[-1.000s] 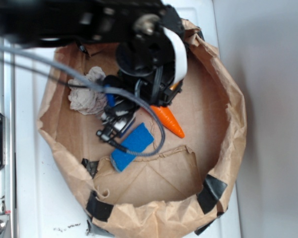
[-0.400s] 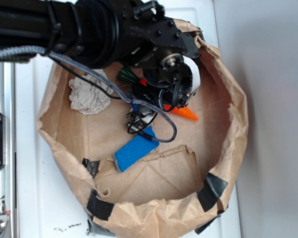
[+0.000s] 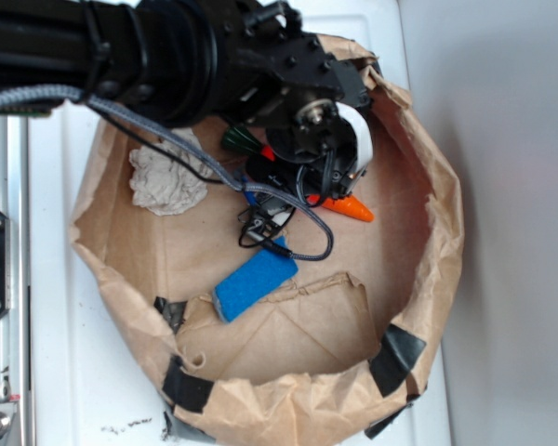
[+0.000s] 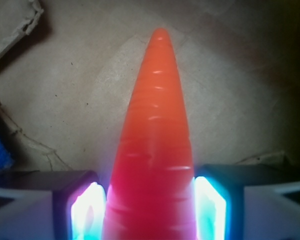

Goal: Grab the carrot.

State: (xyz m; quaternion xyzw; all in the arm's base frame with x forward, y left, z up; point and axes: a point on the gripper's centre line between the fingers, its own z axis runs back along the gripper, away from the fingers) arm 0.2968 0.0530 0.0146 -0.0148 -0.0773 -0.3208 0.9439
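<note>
We see the gripper [image 4: 151,202] clenched around the carrot [image 4: 154,145], apparently at its thick end; its tip points right inside the paper bag [image 3: 418,307], above the blue sponge [image 3: 254,282].

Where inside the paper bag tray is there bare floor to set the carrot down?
Bare floor lies right of the carrot, up to the paper bag wall, and between the crumpled cloth and blue sponge. The middle is crowded by the gripper and its cables.
</note>
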